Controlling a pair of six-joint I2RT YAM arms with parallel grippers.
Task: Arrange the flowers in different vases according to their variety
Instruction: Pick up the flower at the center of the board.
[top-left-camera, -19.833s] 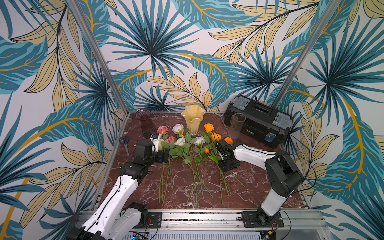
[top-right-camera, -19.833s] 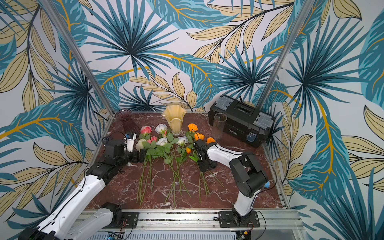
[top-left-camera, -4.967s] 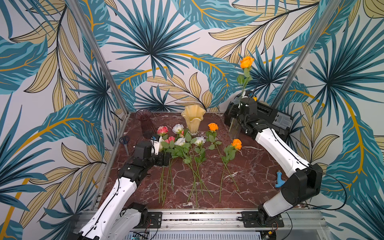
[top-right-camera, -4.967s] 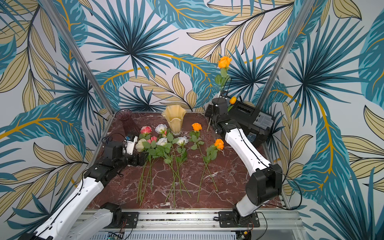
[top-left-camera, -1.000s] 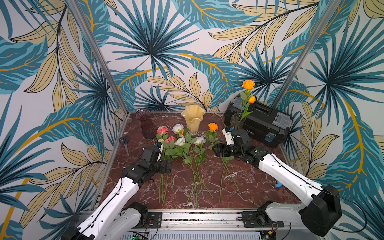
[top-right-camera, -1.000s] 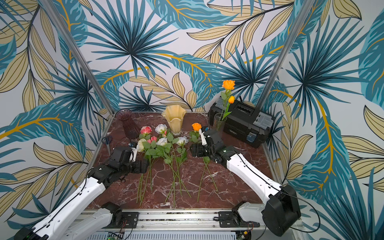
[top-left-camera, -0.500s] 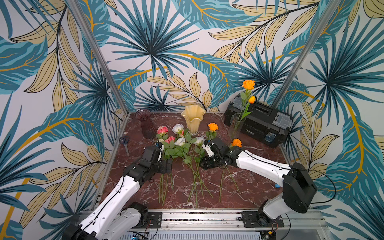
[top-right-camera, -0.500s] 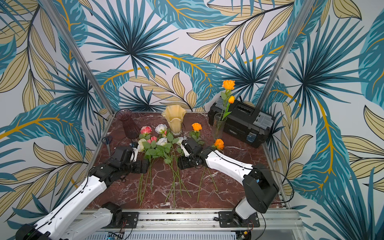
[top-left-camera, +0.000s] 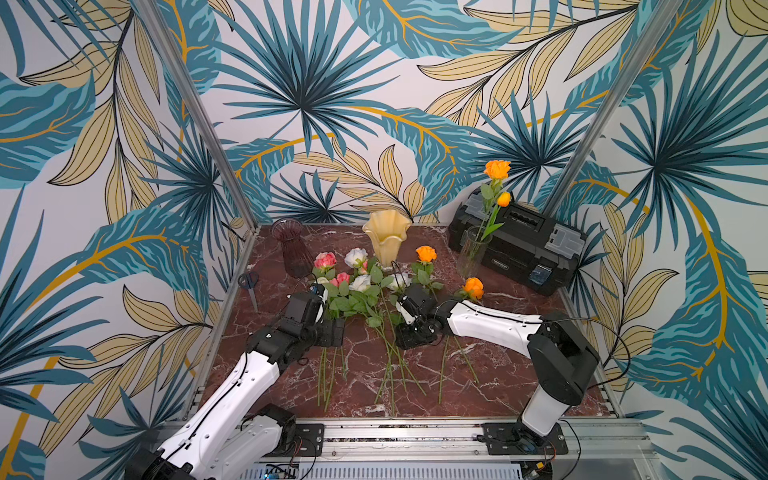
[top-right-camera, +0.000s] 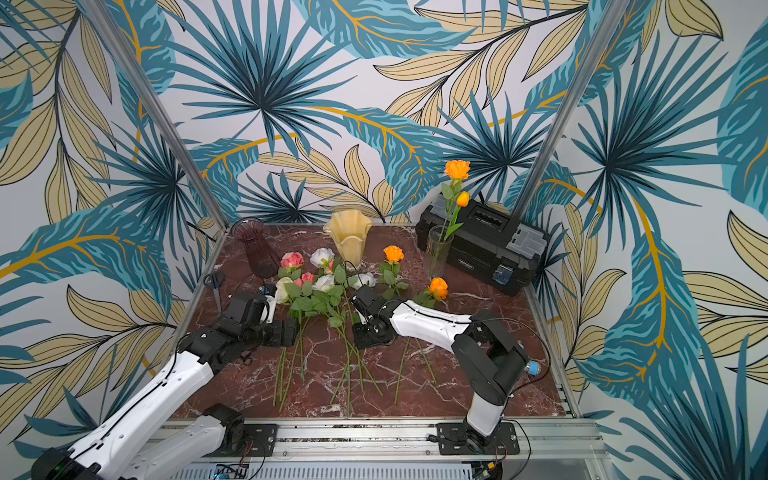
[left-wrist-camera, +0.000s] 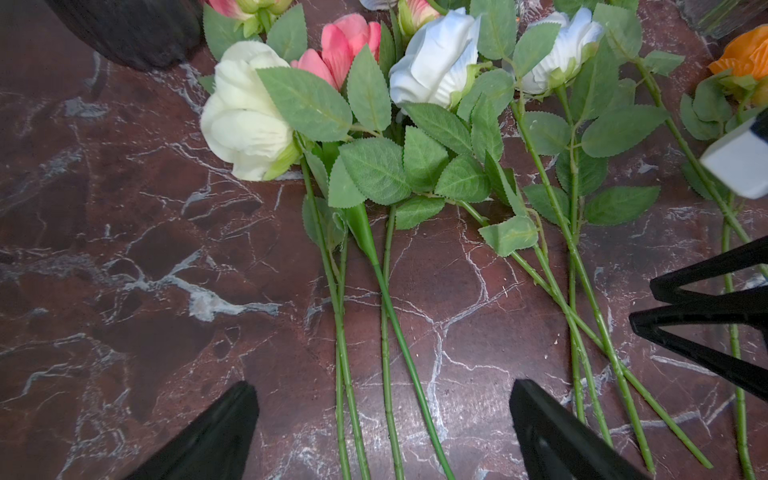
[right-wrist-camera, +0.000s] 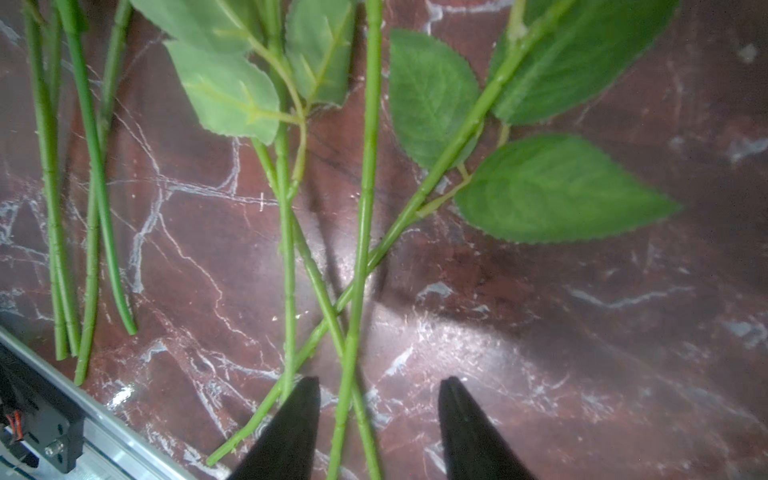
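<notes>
My right gripper (right-wrist-camera: 378, 384) hangs low over the marble table (top-left-camera: 498, 374) amid the laid-out flowers. Its fingers stand partly apart, clamped on nothing. Green stems (right-wrist-camera: 365, 208) run between them, three crossing just there, with leaves (right-wrist-camera: 557, 191) close beside. My left gripper (left-wrist-camera: 384, 386) is spread wide above the stems below the white roses (left-wrist-camera: 245, 108) and pink buds (left-wrist-camera: 332, 41), holding nothing. At the back stand the purple vase (top-left-camera: 293, 245), the cream vase (top-left-camera: 386, 237) and the clear vase (top-left-camera: 471, 251). The clear vase holds one tall orange rose (top-left-camera: 497, 169) and a smaller orange bud, and stands just before the black toolbox (top-left-camera: 519, 241). Loose orange roses (top-left-camera: 426, 253) lie on the table, and scissors (top-left-camera: 249, 282) lie by its left edge. A second ago my right gripper was wider and farther right, by the loose orange roses; now it sits at the middle bunch.
</notes>
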